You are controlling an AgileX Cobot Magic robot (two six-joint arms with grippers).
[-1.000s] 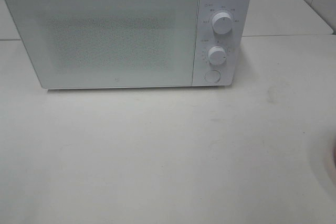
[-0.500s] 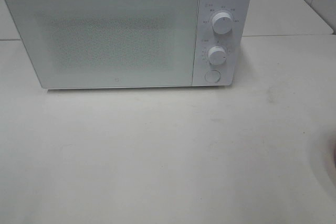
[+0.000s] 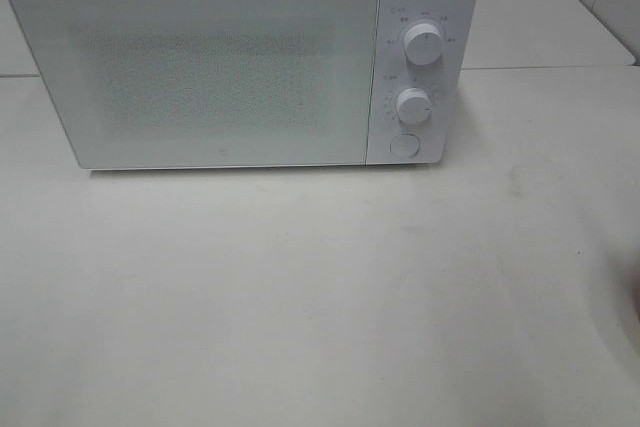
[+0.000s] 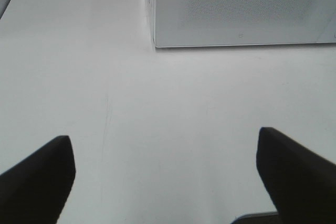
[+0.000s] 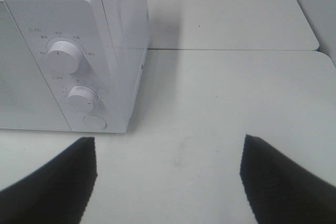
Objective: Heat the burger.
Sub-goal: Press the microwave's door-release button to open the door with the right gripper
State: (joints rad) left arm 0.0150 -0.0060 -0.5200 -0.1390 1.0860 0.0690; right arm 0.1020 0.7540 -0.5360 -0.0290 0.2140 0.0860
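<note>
Hiding its interior, the microwave sits closed; left claw, right claw spread wide.

The right tool, jaws spread wide, hangs over the table beside the microwave.

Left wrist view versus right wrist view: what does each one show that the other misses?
Only the left wrist view shows the left end of the microwave door, beyond the open left gripper. Only the right wrist view shows the control panel: upper knob, lower knob, round button, beyond the open right gripper. Both share the white microwave and the white table.
</note>
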